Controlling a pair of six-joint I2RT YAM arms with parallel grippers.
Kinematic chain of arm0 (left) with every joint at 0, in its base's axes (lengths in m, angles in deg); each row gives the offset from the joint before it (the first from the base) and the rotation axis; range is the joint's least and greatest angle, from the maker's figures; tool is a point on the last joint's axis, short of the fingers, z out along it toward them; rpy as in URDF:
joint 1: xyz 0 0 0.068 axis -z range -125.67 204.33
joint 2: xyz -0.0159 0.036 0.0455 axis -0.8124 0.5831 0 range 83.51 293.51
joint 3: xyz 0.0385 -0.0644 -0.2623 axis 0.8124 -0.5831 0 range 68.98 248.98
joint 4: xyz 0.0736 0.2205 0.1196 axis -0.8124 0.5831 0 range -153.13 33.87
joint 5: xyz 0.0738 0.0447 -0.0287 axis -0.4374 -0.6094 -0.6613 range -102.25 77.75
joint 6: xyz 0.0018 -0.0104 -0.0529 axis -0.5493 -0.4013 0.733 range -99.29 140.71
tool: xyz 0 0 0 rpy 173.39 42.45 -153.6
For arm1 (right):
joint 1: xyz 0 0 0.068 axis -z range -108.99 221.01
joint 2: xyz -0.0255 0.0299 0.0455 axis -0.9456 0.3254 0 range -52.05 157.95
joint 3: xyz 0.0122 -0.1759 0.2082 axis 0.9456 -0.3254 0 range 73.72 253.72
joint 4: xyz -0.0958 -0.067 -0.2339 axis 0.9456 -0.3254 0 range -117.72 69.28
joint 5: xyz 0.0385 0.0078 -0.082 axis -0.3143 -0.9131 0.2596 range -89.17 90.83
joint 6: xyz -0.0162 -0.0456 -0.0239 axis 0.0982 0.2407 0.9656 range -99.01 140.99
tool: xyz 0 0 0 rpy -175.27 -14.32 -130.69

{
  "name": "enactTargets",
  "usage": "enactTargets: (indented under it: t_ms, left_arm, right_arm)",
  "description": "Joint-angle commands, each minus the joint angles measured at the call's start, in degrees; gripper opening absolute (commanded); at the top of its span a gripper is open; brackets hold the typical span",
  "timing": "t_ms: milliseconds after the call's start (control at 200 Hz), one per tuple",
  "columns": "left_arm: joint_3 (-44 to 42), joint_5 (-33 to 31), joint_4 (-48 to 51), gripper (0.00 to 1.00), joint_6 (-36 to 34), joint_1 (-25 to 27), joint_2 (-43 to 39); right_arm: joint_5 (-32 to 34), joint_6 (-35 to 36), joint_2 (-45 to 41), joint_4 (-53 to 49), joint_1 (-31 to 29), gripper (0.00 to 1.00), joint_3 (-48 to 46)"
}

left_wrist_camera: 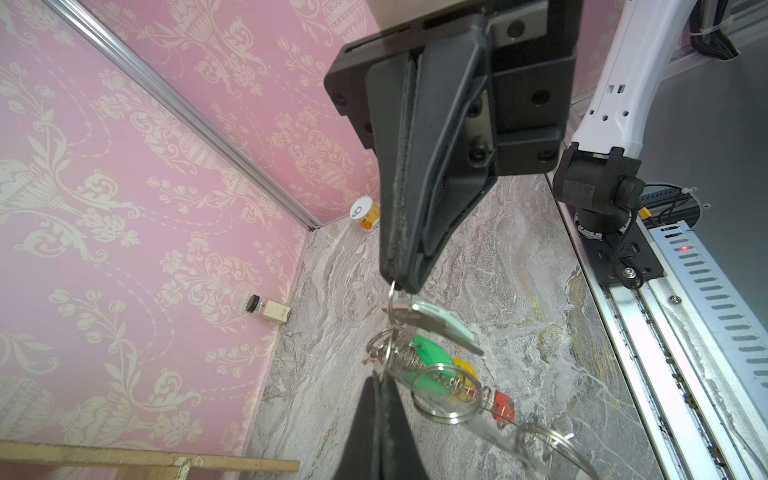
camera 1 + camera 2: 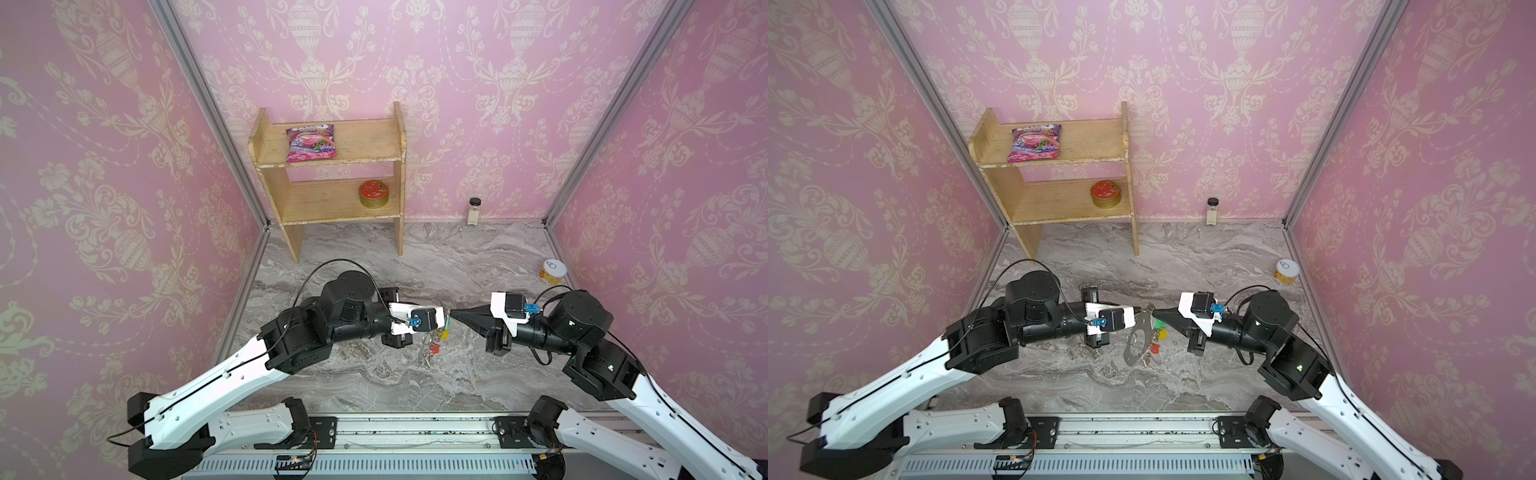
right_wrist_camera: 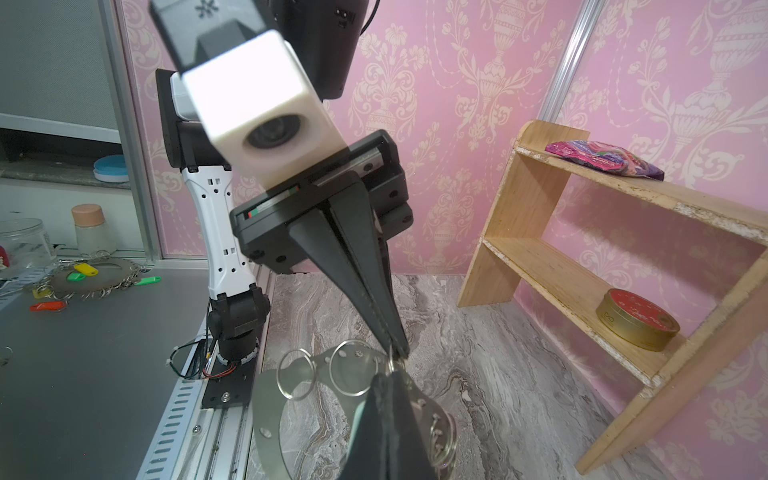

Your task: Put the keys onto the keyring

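Keys (image 1: 432, 322) with the mint-green tag hang from a small split ring that is pinched at the very tip of the right fingers (image 1: 415, 187), which are clenched tight on it. The left fingers (image 3: 361, 274) meet them tip to tip and are clenched as well. They appear to grip the keyring (image 3: 262, 403) at its rim, though the exact spot is hidden where the tips meet. Both tips are raised over the middle of the bench (image 2: 415, 270). In a top view the keyring hangs tilted below the left fingers, and its lower edge is clear of the marble. Silver loops line its rim, and a green tag (image 1: 428, 347), a yellow tag (image 1: 465, 368) and a red tag (image 1: 503, 405) dangle just beside the mint bunch.

The step in hand looks like the threading itself: each arm holds its part at the meeting point, but the small ring does not look joined to the hoop. The next move calls for fine alignment, bringing the split ring's gap onto a free loop or hole at the rim. The left fingers need to keep the hoop from swinging, and neither grip can slacken before the ring catches.
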Motion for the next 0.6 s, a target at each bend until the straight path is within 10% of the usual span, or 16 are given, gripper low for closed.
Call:
enactTargets:
  t_ms: [0, 595]
  left_arm:
    - [1.55, -0.36, -2.49, 0.00, 1.44, 0.57, -1.14]
    - [1.36, -0.48, -2.14, 0.00, 1.44, 0.70, -1.43]
  right_arm:
    - [0.69, 0.53, 0.14, -0.05, 0.26, 0.00, -0.22]
    - [1.49, 1.33, -0.69, -0.31, 0.15, 0.00, -0.09]
